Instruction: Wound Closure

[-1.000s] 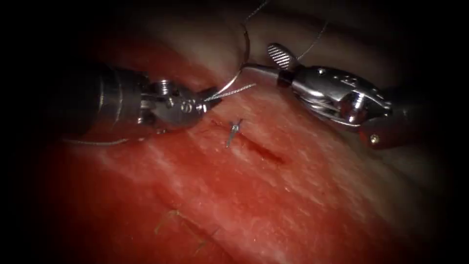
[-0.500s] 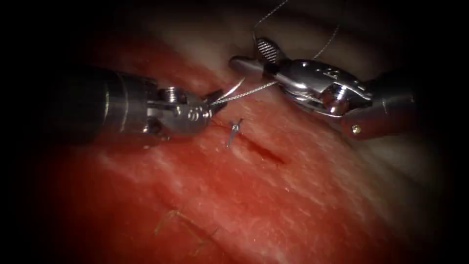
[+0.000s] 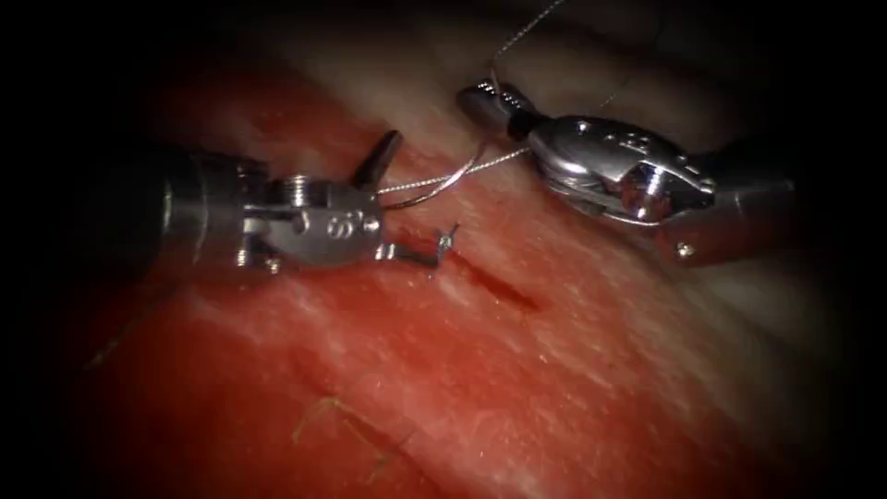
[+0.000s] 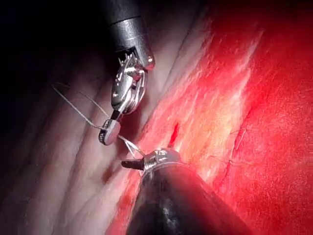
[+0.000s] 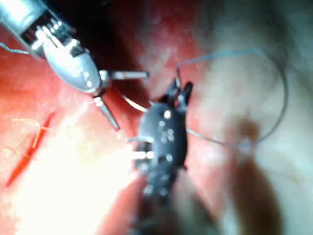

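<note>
Here is the tissue (image 3: 573, 397) first, a broad red slab under the lamp, paler and fattier along its far edge. The cut (image 3: 504, 288) runs slantwise across the middle, short and dark.

Now the tools. The left tool (image 3: 414, 196) comes in low on the left side of the cut with its jaws spread wide, one standing up and back, the other lying flat just above the surface and pointing toward the cut. There is nothing between them; it holds nothing. The right tool (image 3: 476, 97) reaches in above the pale far edge with its jaws pressed together. As far as I can judge they are clamped on the needle (image 3: 455, 177), up near its thread end, though exactly where on the curve is hard to call from here.

The needle hangs clear of the tissue. It sweeps down from the right tool's tip in a thin arc toward the left tool's open jaws, on the left side of the cut and not buried anywhere. The thread (image 3: 527, 32) trails up and away behind the right tool, and a second bright strand crosses between the two tools.

Smallest of all is a knot (image 3: 445, 238) with short ends sticking up, at the cut's left end.

So, as I read it, one stitch is in. The rest of the cut, to the right of that knot, lies unclosed, so most of the work is ahead.
</note>
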Robot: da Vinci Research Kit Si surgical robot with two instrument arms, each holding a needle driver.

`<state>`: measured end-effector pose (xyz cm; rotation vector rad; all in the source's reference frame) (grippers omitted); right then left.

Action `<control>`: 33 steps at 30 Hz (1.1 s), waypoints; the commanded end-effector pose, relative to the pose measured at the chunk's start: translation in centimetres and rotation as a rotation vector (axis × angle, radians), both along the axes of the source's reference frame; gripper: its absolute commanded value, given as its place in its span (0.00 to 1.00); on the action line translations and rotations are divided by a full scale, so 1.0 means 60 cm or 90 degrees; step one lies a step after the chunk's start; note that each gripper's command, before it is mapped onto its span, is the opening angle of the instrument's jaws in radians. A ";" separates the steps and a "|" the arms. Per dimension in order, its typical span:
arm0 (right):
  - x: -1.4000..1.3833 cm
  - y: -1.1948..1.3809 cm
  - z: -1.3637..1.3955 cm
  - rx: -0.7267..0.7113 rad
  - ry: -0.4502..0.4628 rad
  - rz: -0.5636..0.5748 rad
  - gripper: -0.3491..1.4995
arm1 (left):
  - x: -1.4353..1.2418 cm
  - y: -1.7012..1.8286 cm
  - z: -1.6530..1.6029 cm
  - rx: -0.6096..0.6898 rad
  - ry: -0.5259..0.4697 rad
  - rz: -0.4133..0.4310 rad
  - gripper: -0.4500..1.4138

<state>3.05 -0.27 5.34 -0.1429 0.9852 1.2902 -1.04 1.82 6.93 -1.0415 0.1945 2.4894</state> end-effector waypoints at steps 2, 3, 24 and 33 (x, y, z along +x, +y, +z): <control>-0.0001 0.0004 -0.0001 -0.034 0.014 0.021 0.00 | 0.0000 -0.0003 -0.0009 0.109 -0.094 -0.035 0.86; -0.0005 0.0006 -0.0004 -0.046 0.016 0.027 0.00 | 0.0004 -0.0002 -0.0015 0.132 -0.118 -0.039 0.86; -0.0102 0.0032 -0.0014 -0.130 0.275 -0.356 0.00 | 0.0068 0.0044 -0.0090 0.448 -0.487 -0.001 0.51; -0.0071 0.0018 -0.0019 -0.238 0.317 -0.466 0.00 | -0.0001 0.0080 -0.0021 0.495 -0.403 -0.082 0.70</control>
